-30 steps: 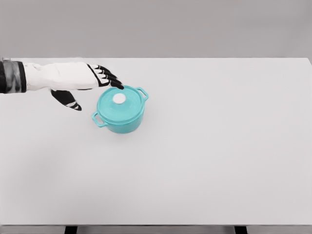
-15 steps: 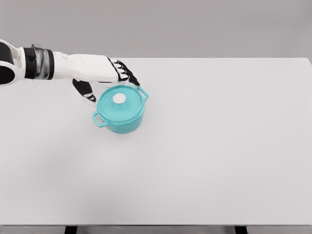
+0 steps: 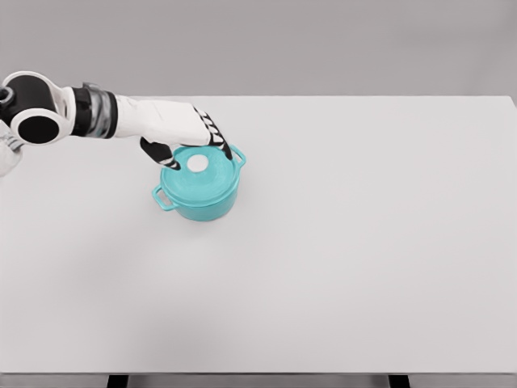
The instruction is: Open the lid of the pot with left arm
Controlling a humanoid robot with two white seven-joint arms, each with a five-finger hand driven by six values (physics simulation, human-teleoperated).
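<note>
A teal pot [image 3: 199, 186] with two side handles stands on the white table [image 3: 339, 242], left of the middle. Its teal lid [image 3: 202, 171] lies on it, with a white round knob [image 3: 197, 163] on top. My left hand [image 3: 192, 142] reaches in from the left and hovers over the back of the lid. Its black-tipped fingers [image 3: 220, 145] curve down over the lid's far right rim, and the thumb [image 3: 159, 153] hangs at the lid's left edge. The fingers are spread around the knob and hold nothing. The right arm is out of view.
The table's far edge runs just behind the hand. Two dark table legs [image 3: 118, 381] show at the bottom edge.
My left hand has moved right and forward, from the pot's back left to directly over the lid. The fingers have dropped toward the rim. The pot and lid have not moved.
</note>
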